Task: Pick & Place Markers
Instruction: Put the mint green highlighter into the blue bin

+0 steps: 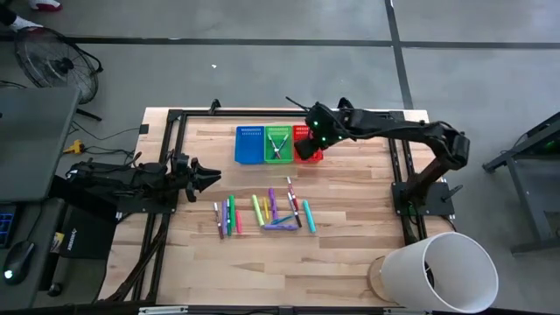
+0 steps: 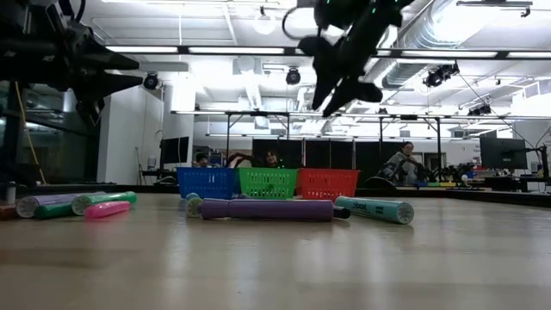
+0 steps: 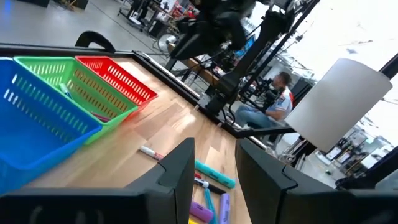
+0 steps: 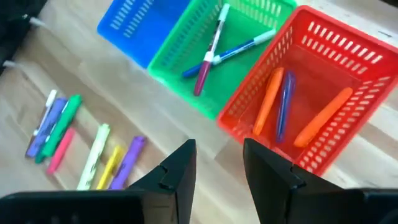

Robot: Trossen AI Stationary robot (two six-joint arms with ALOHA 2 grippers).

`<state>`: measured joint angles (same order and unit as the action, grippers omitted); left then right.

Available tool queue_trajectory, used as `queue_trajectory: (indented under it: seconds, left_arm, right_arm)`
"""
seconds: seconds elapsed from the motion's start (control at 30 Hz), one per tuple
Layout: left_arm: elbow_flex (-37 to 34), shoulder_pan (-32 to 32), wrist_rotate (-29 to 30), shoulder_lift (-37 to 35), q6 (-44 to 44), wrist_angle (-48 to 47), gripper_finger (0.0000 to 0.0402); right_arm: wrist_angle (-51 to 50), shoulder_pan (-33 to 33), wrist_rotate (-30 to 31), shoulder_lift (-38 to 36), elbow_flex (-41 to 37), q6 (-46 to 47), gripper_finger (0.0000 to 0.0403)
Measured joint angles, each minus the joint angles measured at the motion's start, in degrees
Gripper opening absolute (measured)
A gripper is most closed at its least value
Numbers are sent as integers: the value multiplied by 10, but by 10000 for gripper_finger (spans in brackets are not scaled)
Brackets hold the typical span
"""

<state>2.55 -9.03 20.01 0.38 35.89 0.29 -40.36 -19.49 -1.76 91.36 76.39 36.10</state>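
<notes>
Thin mixed-colour markers (image 1: 262, 213) lie scattered mid-bench (image 1: 350, 254); two orange and a blue sit in the red basket (image 4: 329, 74); right gripper (image 4: 217, 168) hovers above it, jaws parted, empty; left gripper (image 3: 211, 171) likewise; labels unreadable.

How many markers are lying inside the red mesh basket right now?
3 in the red mesh basket: an orange marker, a blue marker beside it, another orange marker. None seems hidden.
</notes>
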Motion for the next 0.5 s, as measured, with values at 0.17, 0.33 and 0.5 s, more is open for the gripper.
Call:
queue_trajectory:
  seconds: [0.17, 0.33, 0.5]
  left_arm:
    - [0, 0, -20, 0, 4, 31, 115]
    - [1, 0, -33, 0, -29, 73, 115]
    - [22, 0, -34, 1, -58, 72, 115]
  right_arm:
    - [-38, 49, 20, -25, 0, 34, 121]
    - [-75, 101, 25, -28, 0, 66, 122]
    - [-106, 150, 32, -25, 0, 109, 122]
